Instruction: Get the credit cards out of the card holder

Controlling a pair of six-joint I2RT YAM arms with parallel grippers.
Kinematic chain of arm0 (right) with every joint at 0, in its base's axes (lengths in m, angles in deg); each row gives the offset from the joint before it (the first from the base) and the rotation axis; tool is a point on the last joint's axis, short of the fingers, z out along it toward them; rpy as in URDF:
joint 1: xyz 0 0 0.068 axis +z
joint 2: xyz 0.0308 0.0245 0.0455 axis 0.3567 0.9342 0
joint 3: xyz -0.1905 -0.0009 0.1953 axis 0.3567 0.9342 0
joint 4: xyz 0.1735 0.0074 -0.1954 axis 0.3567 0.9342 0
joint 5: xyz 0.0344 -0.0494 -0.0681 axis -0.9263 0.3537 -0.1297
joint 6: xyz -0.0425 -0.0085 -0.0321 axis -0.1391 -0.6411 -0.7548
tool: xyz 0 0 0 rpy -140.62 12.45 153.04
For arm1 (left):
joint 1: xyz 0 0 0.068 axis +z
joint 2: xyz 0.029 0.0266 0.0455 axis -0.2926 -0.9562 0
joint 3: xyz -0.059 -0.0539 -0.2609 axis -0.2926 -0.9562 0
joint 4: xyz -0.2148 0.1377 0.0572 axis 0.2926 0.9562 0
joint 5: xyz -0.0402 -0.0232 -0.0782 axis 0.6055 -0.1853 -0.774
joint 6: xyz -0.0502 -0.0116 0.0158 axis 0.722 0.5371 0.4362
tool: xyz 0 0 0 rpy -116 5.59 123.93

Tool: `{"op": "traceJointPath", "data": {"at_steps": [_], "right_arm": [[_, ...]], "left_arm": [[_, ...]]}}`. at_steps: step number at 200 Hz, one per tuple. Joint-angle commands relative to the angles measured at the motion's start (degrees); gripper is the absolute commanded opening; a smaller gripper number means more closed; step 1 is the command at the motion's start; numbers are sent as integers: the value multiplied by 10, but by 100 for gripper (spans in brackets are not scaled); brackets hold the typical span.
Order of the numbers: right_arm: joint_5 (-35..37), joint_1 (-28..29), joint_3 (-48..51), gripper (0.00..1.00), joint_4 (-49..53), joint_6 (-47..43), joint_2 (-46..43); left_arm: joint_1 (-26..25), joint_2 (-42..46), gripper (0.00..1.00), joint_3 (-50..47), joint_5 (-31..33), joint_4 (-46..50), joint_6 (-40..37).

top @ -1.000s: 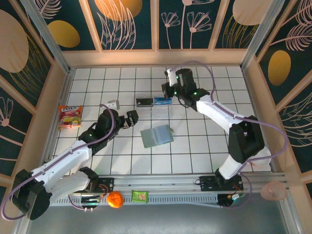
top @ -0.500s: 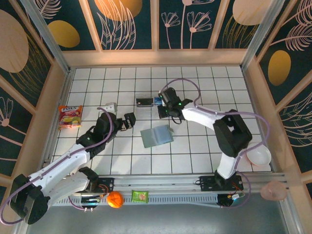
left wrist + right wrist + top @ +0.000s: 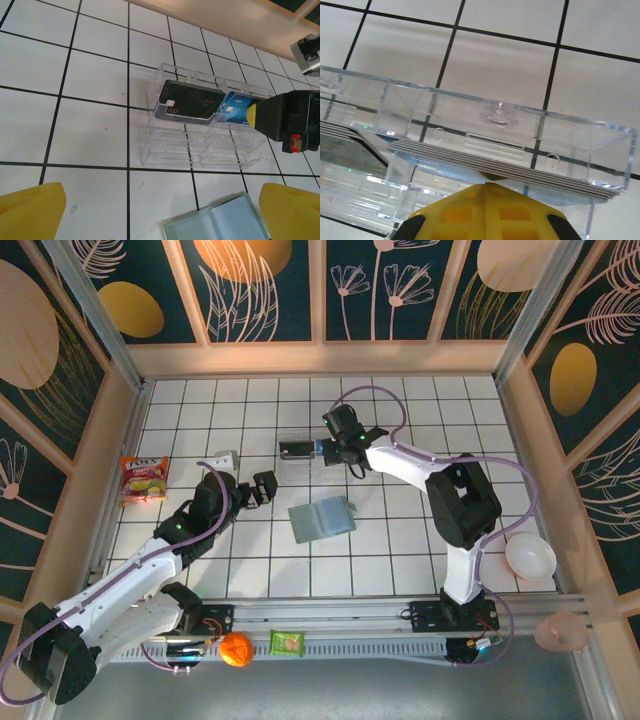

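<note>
Left fingers (image 3: 30, 210) spread, right fingers (image 3: 485, 212) pressed together; two credit cards (image 3: 235, 106), one card holder (image 3: 220, 225).

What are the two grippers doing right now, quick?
Left gripper: open, holding nothing.
Right gripper: shut, tips against the blue credit card; whether it grips the card cannot be told.

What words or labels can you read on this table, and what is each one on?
"VIP": on the black card in the clear tray.
Print on the blue card: too blurred to read.
Print on the snack packet: too small to read.
Print on the green packet: too small to read.
</note>
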Motion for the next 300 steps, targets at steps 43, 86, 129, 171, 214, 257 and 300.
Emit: {"op": "traceJointPath", "data": {"at_steps": [43, 86, 129, 171, 214, 257, 300], "right_arm": [[20, 4, -23, 0, -4, 19, 11], [11, 18, 40, 5, -15, 27, -78], [2, -2, 145, 26, -81, 54, -186], [28, -46, 247, 53, -174, 86, -292], [103, -59, 271, 87, -181, 94, -319], [162, -109, 310, 99, -202, 130, -361], [156, -144, 314, 99, -198, 130, -375]], "left_arm": [[3, -6, 99, -6, -8, -6, -4], [3, -7, 99, 3, 2, 1, -7], [3, -25, 99, 31, 74, -15, -17], [5, -70, 99, 71, 224, -96, -110], [90, -143, 99, 57, 295, -239, -231], [191, -236, 99, 12, 255, -370, -304], [243, -295, 99, -54, 182, -525, -353]]}}
